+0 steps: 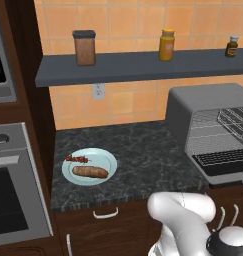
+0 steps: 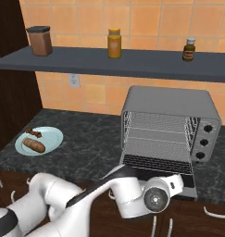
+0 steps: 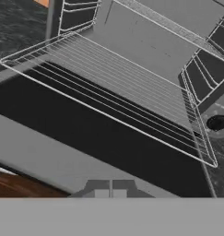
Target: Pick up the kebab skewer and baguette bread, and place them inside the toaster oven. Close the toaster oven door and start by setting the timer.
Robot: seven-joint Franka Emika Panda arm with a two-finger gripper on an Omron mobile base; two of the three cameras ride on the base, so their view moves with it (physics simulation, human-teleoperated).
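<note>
**Standing open: toaster oven on the counter, food on its plate**

Standing on the dark speckled counter (image 2: 86,143) below a grey wall shelf (image 2: 132,65), the toaster oven (image 2: 171,102) is a boxy grey metal unit with rounded edges and three dark knobs down its right front panel. Its wire rack (image 3: 113,92) shows inside the pale grey cavity. The toaster oven door (image 2: 153,167) is dropped flat forward over the counter edge, its dark glass facing up inside a grey frame.

Well apart from it, toward the left end of the counter, sits a pale blue plate (image 1: 105,156). On the plate lies the baguette bread (image 1: 90,172), a short brown loaf with rounded ends. Just behind it on the same plate lies the kebab skewer (image 1: 77,159), a thin stick with small dark red and brown chunks.

The gripper (image 3: 109,190) sits low at the front edge of the lowered door, fingertips pressed together and holding nothing. From the hand view the tips lie over the grey door frame; whether they touch it cannot be told.
</note>
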